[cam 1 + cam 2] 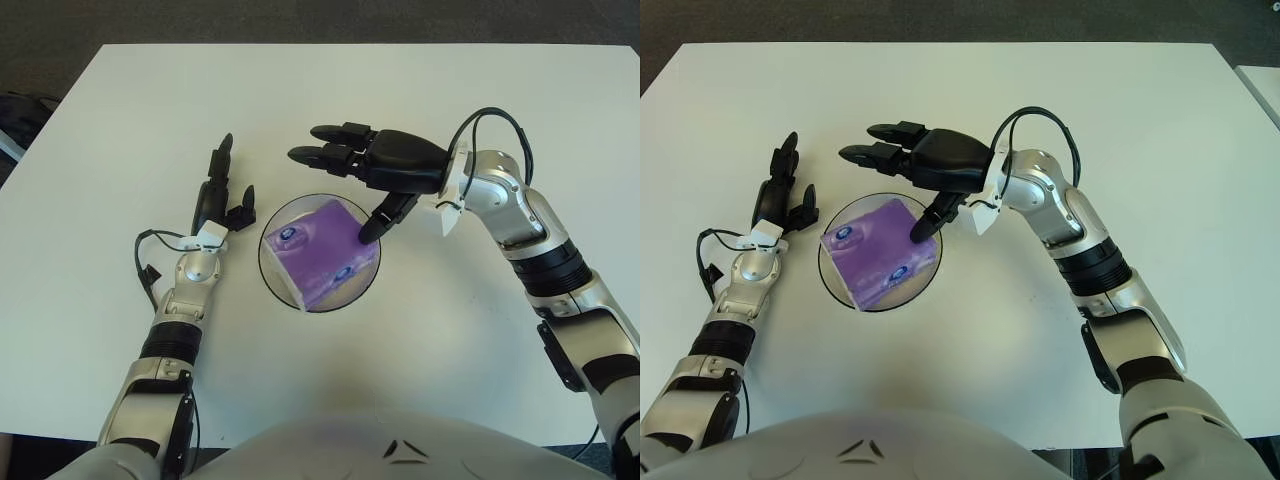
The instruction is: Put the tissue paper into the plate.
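A purple tissue pack point(318, 250) lies flat in the white plate point(369, 283) with a dark rim, at the table's middle. My right hand point(350, 185) hovers just above and behind the plate, fingers spread and holding nothing; its thumb tip point(368, 234) is close to the pack's right edge. My left hand point(222, 200) rests on the table left of the plate, fingers extended and empty. The pack also shows in the right eye view point(878, 252).
The white table point(120, 120) spreads wide around the plate. Dark floor lies beyond the far edge, with a dark object point(18, 115) off the table's left side.
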### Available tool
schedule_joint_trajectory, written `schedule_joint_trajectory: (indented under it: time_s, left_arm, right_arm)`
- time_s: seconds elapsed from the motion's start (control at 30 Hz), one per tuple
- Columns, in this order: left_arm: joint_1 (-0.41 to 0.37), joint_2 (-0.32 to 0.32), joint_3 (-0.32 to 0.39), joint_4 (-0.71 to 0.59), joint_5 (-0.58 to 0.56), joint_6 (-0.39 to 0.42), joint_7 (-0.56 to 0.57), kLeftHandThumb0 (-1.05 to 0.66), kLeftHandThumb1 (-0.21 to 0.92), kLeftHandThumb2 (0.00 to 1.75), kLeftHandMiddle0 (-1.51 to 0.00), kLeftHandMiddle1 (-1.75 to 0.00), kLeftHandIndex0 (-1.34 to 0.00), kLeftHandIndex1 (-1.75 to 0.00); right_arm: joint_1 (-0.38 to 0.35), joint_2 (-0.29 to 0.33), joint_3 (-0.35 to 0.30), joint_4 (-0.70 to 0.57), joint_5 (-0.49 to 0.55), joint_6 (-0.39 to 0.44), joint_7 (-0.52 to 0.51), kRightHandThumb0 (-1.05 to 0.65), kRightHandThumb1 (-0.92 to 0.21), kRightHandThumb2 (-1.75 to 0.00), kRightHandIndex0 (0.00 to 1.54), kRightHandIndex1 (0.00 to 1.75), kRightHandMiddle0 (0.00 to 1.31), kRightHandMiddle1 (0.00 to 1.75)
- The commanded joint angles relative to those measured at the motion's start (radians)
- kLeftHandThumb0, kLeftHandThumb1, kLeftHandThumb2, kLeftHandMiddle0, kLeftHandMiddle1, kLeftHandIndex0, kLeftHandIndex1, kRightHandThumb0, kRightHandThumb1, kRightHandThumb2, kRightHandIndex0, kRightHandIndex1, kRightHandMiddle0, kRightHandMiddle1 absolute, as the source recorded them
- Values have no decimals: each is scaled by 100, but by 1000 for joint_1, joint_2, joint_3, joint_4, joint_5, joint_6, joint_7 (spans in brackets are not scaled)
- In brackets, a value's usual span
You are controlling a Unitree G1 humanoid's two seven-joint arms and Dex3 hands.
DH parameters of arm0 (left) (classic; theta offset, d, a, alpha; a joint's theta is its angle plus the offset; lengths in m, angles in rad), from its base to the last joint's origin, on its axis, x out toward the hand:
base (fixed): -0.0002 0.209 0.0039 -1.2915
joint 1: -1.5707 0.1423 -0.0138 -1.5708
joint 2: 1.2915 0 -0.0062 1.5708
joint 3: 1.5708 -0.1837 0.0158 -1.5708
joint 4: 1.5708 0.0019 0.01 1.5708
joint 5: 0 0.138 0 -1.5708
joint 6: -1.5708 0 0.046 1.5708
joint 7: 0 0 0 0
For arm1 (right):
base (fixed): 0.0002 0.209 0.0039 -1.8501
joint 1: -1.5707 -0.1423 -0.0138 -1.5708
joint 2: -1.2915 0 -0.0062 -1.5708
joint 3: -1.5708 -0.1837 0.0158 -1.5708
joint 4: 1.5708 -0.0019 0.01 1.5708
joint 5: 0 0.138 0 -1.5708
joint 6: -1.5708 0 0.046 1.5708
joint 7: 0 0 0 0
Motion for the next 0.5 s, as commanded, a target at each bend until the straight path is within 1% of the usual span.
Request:
schedule_joint_trajectory:
  time_s: [0.0,0.47]
  left_arm:
    - [192,-129,-61,154,-25,-4,-16,-76,92,89,-18,0,0,-24]
    - [174,-127,-57,199,-26,-30,-9,-76,92,89,-17,0,0,-25]
  right_arm:
    - [-18,-10,7,8,13,-26,7,-105,-92,-32,0,0,0,0]
    - [-36,-13,10,46,7,-62,4,-105,-92,-34,0,0,0,0]
